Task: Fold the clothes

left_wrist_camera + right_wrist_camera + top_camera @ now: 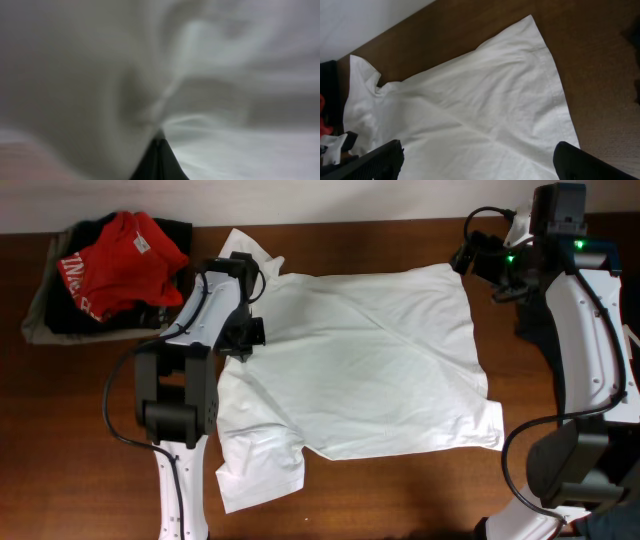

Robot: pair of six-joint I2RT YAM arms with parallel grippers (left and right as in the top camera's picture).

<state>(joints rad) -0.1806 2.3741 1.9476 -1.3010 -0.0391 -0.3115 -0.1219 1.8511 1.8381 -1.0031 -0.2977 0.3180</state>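
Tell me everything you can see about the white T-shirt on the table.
The white T-shirt is plain, with no print, and looks like thin, soft cotton. It lies unfolded and spread nearly flat on the brown wooden table, with long diagonal creases. Its hem lies toward the right arm's side. Both short sleeves lie toward the left arm's side, and the nearer one is rumpled. The left gripper is shut on a pinch of fabric near the neck end, bunching it.

The white T-shirt point(470, 115) lies spread on the brown table point(600, 75) below the wide-open right pincer point(477, 156).
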